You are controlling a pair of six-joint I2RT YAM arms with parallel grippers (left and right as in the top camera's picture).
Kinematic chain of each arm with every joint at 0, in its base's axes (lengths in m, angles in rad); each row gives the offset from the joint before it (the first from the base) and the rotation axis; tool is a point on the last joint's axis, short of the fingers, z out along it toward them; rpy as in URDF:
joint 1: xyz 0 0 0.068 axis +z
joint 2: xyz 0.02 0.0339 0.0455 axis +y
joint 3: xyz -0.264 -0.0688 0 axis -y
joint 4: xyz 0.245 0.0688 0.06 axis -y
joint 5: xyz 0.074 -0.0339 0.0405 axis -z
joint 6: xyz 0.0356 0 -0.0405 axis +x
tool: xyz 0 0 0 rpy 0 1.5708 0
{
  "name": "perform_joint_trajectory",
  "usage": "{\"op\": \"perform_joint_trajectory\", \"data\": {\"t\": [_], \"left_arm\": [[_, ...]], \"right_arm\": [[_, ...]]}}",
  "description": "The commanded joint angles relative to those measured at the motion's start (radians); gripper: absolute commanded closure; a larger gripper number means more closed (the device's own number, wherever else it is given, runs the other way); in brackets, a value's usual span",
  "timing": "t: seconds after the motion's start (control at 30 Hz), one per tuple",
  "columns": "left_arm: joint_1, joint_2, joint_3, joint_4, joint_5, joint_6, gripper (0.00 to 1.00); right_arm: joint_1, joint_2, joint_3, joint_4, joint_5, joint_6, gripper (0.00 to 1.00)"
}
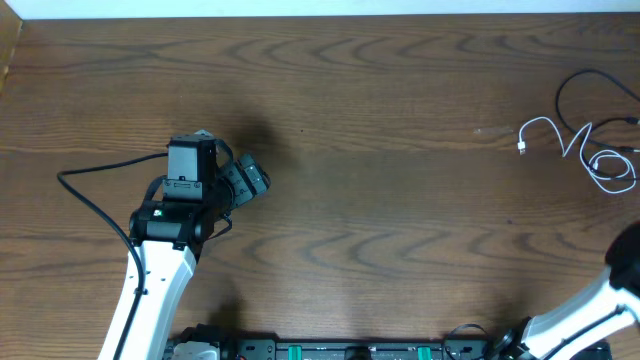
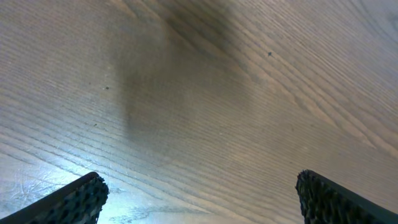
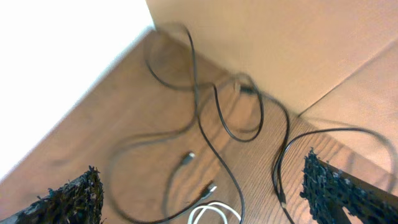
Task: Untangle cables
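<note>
The cables lie at the far right of the table, loosely crossed. The thin white cable (image 1: 541, 122) has a small plug end and a coil. The thin black cable (image 1: 580, 73) loops above and through it. In the right wrist view the black cable (image 3: 196, 99) loops over the wood and part of the white cable (image 3: 214, 206) shows at the bottom edge. My right gripper (image 3: 200, 180) is open and empty above them, touching neither. My left gripper (image 1: 245, 180) hovers over bare wood at the left, open and empty, as its wrist view (image 2: 199, 186) shows.
A thicker black arm cable (image 1: 95, 195) trails left of the left arm. The right arm (image 1: 600, 295) enters from the bottom right corner. A beige wall (image 3: 280, 43) stands behind the cables at the table corner. The table's far edge (image 1: 320, 17) runs along the top.
</note>
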Motion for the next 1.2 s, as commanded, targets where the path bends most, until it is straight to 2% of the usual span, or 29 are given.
{"op": "perform_joint_trajectory", "data": {"t": [0.0,0.17,0.37,0.57,0.87,1.0,1.17], "left_arm": [[0.005,0.005,0.015,-0.016,-0.010,-0.009,0.02],[0.005,0.005,0.015,-0.021,-0.009,-0.009,0.02],[0.005,0.005,0.015,-0.023,-0.010,-0.009,0.02],[0.005,0.005,0.015,-0.023,-0.010,-0.009,0.02],[0.005,0.005,0.015,-0.023,-0.010,-0.009,0.02],[0.005,0.005,0.015,-0.023,-0.010,-0.009,0.02],[0.005,0.005,0.015,-0.023,-0.010,-0.009,0.02]], "right_arm": [[-0.002,-0.141,0.019,-0.008,-0.115,0.045,0.01],[-0.001,-0.353,0.019,-0.048,-0.271,0.046,0.01],[-0.001,-0.513,0.019,-0.113,-0.354,0.046,0.01],[-0.001,-0.626,0.019,-0.253,-0.354,0.045,0.01],[-0.002,-0.730,0.019,-0.669,-0.351,0.045,0.01],[-0.002,-0.748,0.019,-0.661,-0.161,0.042,0.01],[-0.001,-0.750,0.014,-0.676,-0.157,0.042,0.01]]}}
